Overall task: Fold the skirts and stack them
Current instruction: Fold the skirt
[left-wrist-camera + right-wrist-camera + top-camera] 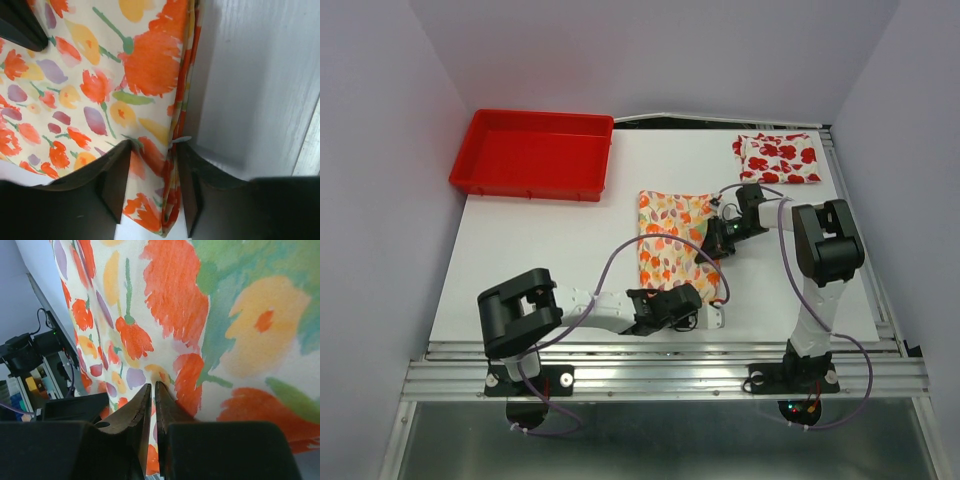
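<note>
Since the cream skirt (670, 240) lies lengthwise away from the arms in the middle of the desk (540, 270), both work its right side: the right pincer (152, 387) clenched, pressed down on the cloth near the middle, the left pincer (155, 147) unclenched, astride the near corner.

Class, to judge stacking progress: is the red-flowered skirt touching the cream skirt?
Apart. The top view shows bare white table between the red-flowered skirt at the far right and the cream skirt mid-table.
</note>
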You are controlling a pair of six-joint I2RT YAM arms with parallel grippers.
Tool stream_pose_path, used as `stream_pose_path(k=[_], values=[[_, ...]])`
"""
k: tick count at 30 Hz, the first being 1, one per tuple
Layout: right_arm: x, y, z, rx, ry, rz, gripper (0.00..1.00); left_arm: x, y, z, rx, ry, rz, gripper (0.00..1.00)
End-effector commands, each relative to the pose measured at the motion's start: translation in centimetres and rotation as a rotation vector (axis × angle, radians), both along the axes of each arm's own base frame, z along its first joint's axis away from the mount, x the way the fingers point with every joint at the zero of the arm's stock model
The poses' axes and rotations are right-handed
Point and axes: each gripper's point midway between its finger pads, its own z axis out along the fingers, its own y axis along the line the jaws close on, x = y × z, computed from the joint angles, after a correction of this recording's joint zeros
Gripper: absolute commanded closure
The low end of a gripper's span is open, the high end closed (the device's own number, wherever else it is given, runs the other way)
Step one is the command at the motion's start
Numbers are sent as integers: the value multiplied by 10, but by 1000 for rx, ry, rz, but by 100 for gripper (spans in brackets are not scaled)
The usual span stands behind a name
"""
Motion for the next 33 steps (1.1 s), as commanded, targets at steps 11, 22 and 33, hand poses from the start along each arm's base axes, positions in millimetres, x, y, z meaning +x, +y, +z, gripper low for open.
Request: stream_pose_path(k=[11, 22, 33], values=[[-12, -23, -45, -172, -27, 51, 86, -31, -11, 8, 0, 141, -137, 100], [-1, -16, 0, -166, -147, 106, 82, -71, -3, 33, 30, 370, -233, 100], [85, 3, 55, -132, -309, 57, 77, -77, -4, 53, 7, 546, -250, 100]])
